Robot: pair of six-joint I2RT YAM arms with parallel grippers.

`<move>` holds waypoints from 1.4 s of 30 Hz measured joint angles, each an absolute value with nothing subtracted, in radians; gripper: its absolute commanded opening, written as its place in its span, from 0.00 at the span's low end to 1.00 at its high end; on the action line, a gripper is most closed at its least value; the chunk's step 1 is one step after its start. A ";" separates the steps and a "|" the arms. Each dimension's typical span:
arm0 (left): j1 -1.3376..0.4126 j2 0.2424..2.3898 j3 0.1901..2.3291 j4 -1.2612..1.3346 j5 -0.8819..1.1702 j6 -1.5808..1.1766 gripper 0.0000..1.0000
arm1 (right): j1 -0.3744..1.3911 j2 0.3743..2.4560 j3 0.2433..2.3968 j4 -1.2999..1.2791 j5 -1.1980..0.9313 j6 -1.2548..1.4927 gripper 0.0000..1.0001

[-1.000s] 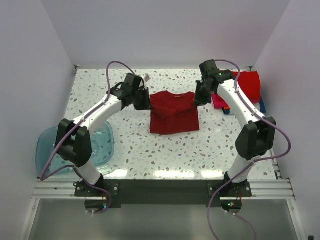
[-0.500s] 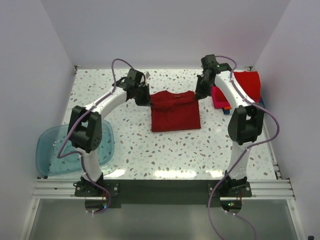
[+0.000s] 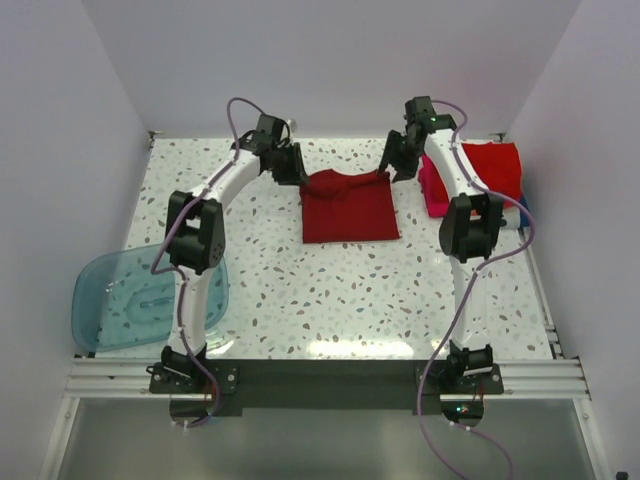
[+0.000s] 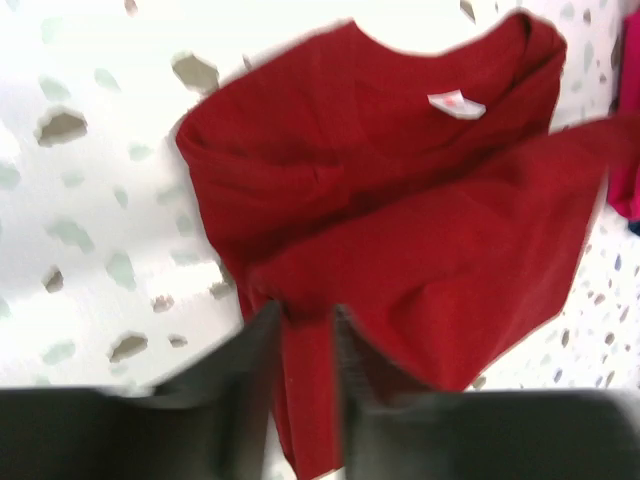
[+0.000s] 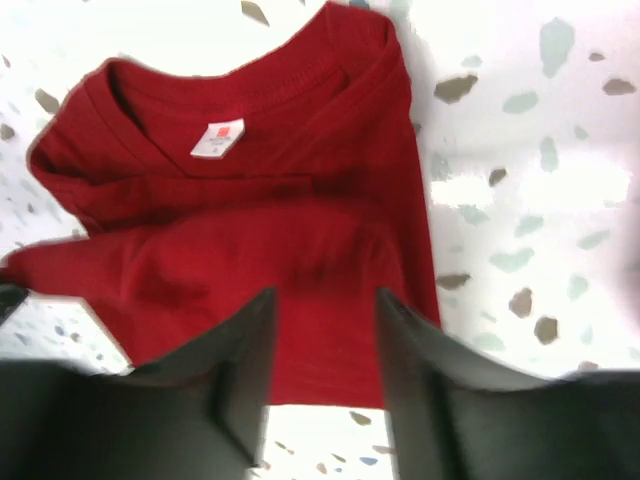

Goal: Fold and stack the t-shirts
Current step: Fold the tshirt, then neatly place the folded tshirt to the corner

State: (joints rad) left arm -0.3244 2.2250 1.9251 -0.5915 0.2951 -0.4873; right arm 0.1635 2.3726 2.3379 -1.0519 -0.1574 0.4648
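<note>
A dark red t-shirt lies folded into a rectangle mid-table, collar and white tag toward the back. My left gripper hangs over its back left corner. In the left wrist view the fingers are parted, with the red cloth showing in the gap of that gripper. My right gripper is over the back right corner. Its own view shows this gripper wide open above the shirt, holding nothing. Folded red and magenta t-shirts are stacked at the right.
A translucent blue tub sits at the table's front left corner. White walls close in the table on three sides. The magenta edge of the stack shows just right of the dark red shirt.
Both grippers moved toward the back of the table and their jaws came apart, letting go of the shirt. The shirt shifted back a little and lies flatter.
</note>
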 measured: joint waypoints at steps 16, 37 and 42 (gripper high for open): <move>-0.309 2.157 1.826 -0.590 0.225 -0.496 1.00 | 0.134 2.193 2.059 -0.860 -0.289 0.469 0.95; -0.373 2.107 1.625 -0.450 0.260 -0.514 0.98 | 0.134 2.086 1.702 -0.724 -0.340 0.413 0.95; -0.373 2.116 1.625 -0.430 0.256 -0.515 0.95 | 0.126 2.086 1.700 -0.709 -0.340 0.402 0.95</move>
State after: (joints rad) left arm -0.3733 2.1162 1.6249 -0.4305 0.2562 -0.5152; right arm 0.1261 2.0857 1.7000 -0.7094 -0.3401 0.4019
